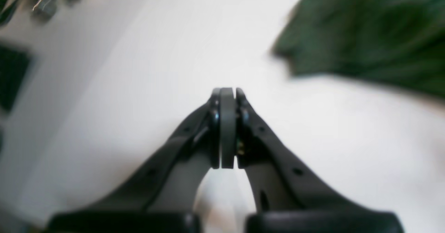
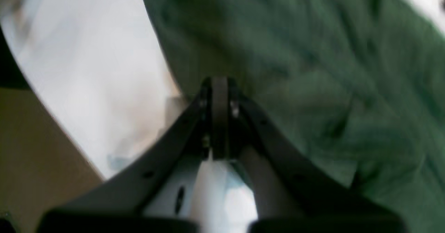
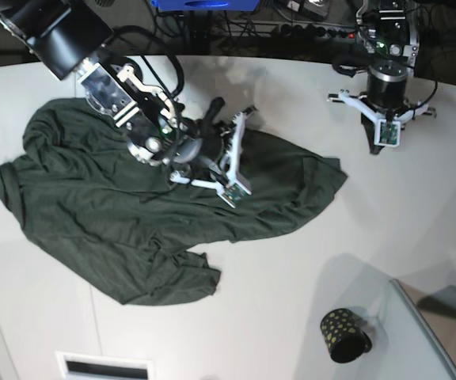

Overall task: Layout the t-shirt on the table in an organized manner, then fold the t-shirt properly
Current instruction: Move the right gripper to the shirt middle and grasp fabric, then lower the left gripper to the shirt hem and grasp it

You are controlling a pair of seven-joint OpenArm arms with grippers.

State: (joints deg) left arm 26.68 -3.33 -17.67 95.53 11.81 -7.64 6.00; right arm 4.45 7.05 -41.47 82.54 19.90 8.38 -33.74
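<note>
t-shirt (image 3: 109, 214): dark green, thin soft fabric, plain, no print
state: unfolded, rumpled, not laid out; creases run all over it
pose: flat heap spread wide, outline irregular; one lobe sticks out toward the base view's right (image 3: 323, 174), another flap hangs toward the near edge (image 3: 172, 281)
location: on the table's left and middle part in base view, resting on the surface
wrist views: blurred green cloth fills most of the right wrist view (image 2: 313, 69); one corner shows in the left wrist view's upper right (image 1: 365, 34)
table (image 3: 291, 317): white, smooth, very large, curved far edge; thin dark seam line near left front (image 3: 93, 317)
</note>
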